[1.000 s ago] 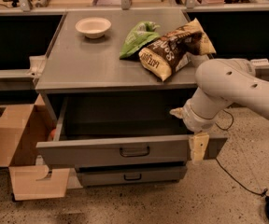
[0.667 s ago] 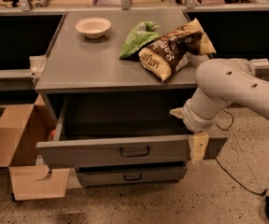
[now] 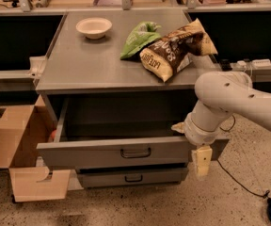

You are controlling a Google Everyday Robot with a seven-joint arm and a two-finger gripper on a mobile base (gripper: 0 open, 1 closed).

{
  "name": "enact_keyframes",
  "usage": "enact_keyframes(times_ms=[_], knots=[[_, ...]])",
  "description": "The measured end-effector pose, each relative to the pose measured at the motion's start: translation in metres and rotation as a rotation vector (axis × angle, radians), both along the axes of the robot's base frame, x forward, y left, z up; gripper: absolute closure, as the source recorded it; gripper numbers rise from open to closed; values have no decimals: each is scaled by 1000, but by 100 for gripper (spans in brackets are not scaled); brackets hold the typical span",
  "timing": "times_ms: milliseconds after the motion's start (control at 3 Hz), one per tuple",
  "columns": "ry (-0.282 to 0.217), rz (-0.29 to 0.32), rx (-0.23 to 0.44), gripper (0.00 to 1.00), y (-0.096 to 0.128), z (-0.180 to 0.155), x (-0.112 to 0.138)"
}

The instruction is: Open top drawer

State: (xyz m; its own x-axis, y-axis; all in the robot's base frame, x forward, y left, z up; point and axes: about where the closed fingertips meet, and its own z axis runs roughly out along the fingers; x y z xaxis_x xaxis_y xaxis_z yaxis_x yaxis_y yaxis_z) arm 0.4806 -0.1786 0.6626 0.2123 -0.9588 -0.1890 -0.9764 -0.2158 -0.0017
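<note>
The top drawer (image 3: 93, 153) is a wide grey metal drawer with a small black loop handle (image 3: 135, 152). It stands pulled out from the grey cabinet (image 3: 79, 74), and its deep tray is open to view and dark inside. My gripper (image 3: 200, 158) hangs at the end of the white arm (image 3: 229, 102), at the right end of the drawer's face panel and well right of the handle. The wrist covers the drawer's right front corner.
On the cabinet top lie a white bowl (image 3: 94, 27), a green bag (image 3: 139, 39) and a brown snack bag (image 3: 173, 51). A lower drawer (image 3: 133, 177) is slightly out. An open cardboard box (image 3: 18, 149) stands on the floor at the left. A cable (image 3: 241, 182) runs on the right.
</note>
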Motion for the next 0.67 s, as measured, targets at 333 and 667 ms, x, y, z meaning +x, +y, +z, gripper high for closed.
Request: enact_keyframes(times_ms=[333,667], knots=[[40,-16,-7,14,-7,-3,-21],[76,-46,-5,37,-7,13,-54]])
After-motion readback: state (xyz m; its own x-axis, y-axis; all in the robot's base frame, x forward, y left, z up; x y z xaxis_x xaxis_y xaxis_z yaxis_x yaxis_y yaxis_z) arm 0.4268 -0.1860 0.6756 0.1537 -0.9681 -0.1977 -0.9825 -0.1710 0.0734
